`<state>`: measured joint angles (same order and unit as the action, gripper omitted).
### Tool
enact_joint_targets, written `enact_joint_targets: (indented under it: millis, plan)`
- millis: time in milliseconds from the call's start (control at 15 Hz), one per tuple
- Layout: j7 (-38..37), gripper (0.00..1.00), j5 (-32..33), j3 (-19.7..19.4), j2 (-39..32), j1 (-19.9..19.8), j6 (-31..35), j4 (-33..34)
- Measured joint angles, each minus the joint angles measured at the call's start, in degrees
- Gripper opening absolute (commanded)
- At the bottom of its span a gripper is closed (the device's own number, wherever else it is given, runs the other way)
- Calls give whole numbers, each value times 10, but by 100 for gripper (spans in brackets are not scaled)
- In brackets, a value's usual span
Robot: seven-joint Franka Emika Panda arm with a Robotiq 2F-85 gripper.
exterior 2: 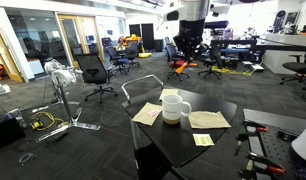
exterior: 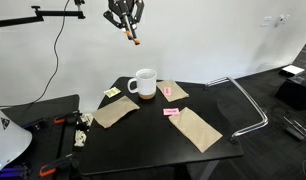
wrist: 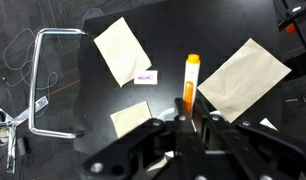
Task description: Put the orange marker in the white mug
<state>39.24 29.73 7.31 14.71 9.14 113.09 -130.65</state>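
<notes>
Overhead, the pincer [exterior: 127,29] grips the orange marker [exterior: 133,38]; tan papers [exterior: 115,112] flank the white mug [exterior: 144,83] below.

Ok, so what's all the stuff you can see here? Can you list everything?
white mug: one, white, standing on the table among the papers
orange marker: one, orange, up in the air, pinched in the gripper
tan papers: three, light brown, lying flat around the mug
pink sticky notes: two, pink, one on the table and one on a paper
yellow sticky note: one, yellow, at the table's edge
table: one, black, in the middle
metal tube frame: one, silver, attached to the table's edge
office chairs: several, black, far behind
gripper: one, black, high above the table, shut on the marker
</notes>
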Motion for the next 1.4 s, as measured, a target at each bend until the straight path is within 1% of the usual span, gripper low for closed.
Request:
enact_joint_targets:
  millis: [400,733,1400]
  plan:
    - [20,3,69,20,-33,6,0,0]
    - [24,3,129,28,-68,13,-3,0]
    - [24,3,199,40,-130,20,-28,4]
